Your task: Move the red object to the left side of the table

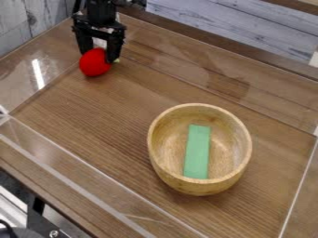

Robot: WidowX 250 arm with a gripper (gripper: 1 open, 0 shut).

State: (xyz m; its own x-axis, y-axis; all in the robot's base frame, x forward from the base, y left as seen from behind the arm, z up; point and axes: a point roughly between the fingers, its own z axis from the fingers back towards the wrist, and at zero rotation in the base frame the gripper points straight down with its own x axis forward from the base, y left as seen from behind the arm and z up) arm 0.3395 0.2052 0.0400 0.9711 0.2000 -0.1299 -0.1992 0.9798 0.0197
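The red object [93,63] is a small bright red rounded toy resting on the brown wood-grain table [112,121] at the far left, close to the clear wall. My black gripper [99,51] points straight down right over it, its two fingers spread apart on either side of the toy's upper part. The jaws stand open and do not squeeze the toy.
A round wooden bowl [159,147] sits at the right front, holding a flat green block [198,152]. Clear acrylic walls [37,42] edge the table on all sides. A grey plank backdrop lies behind.
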